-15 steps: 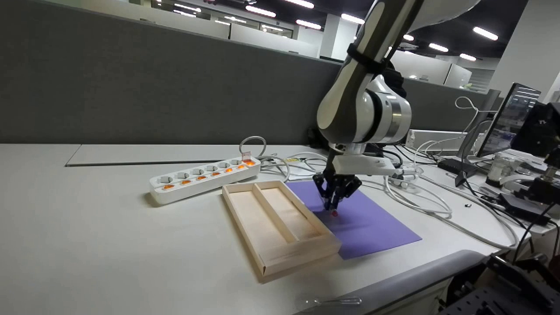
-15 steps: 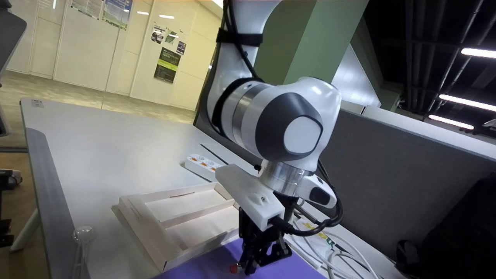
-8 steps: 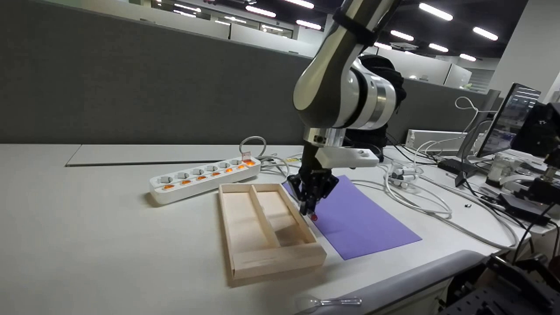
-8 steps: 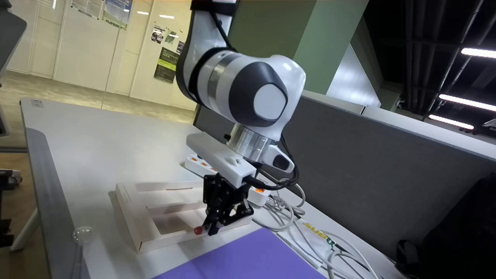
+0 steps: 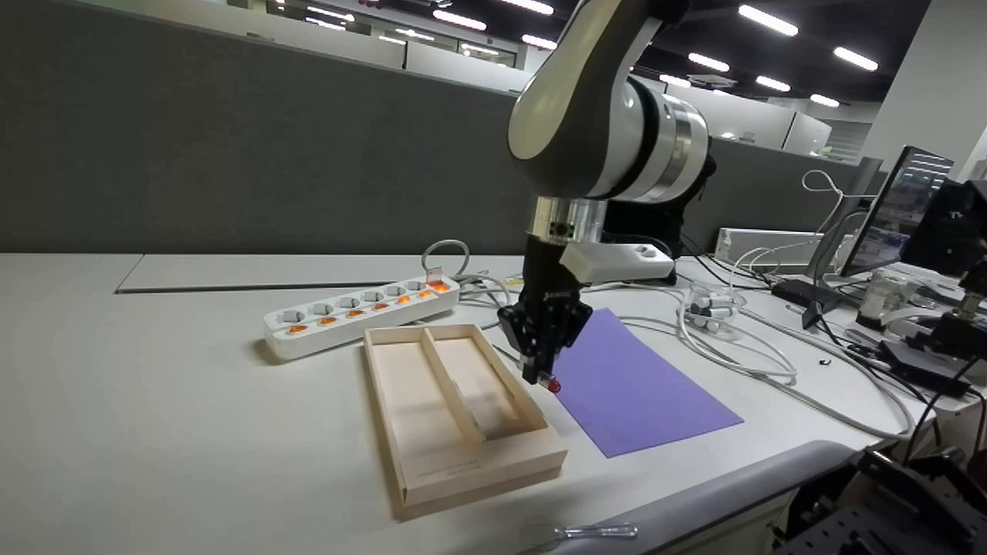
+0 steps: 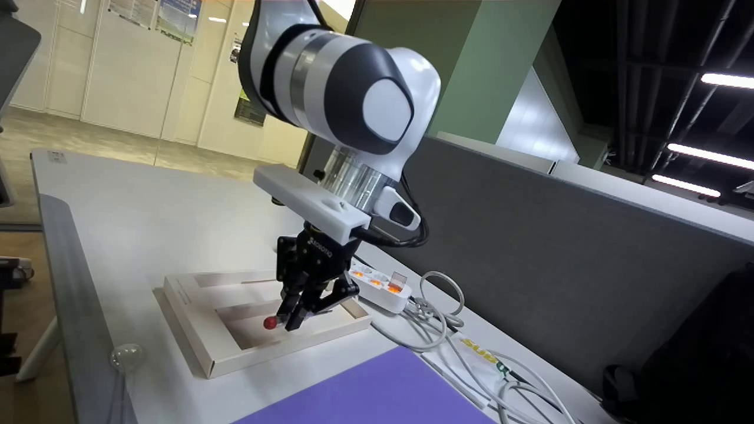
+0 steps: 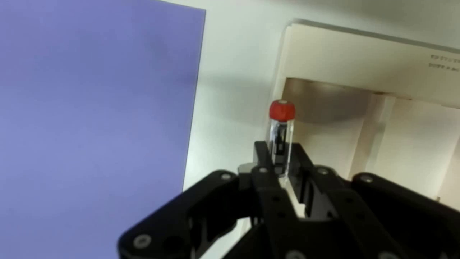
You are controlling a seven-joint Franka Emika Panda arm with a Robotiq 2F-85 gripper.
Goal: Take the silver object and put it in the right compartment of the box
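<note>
Robotiq gripper [image 7: 279, 151]: jaws closed on a slim red-capped stick [image 7: 281, 133], one fingertip either side of its transparent body; a dark grey core showed inside. The red cap [image 7: 282, 111] jutted past the fingertips. The stick was held up off the white table [image 5: 193, 424]; in the wrist view it overlapped the long rim of the pale wooden box [image 5: 493, 456] on the side of the purple sheet [image 5: 648, 393]. Its height above that rim could not be judged, nor whether it hung over the rim or over the right compartment [image 5: 478, 370].

The box lay flat, split lengthwise by one slat [image 5: 446, 381]. The right compartment, nearer the gripper, had a shadow toward its end; the left compartment [image 5: 416, 378] lay across the slat. Printing on the broad end panel [image 7: 359, 59] was too small to read.

A white power strip [image 5: 362, 317] with orange switches lay near the box's far left corner. Purple sheet lay apart from the box's right side. A clear spoon-shaped item [image 5: 597, 532] rested by the table's front edge.
</note>
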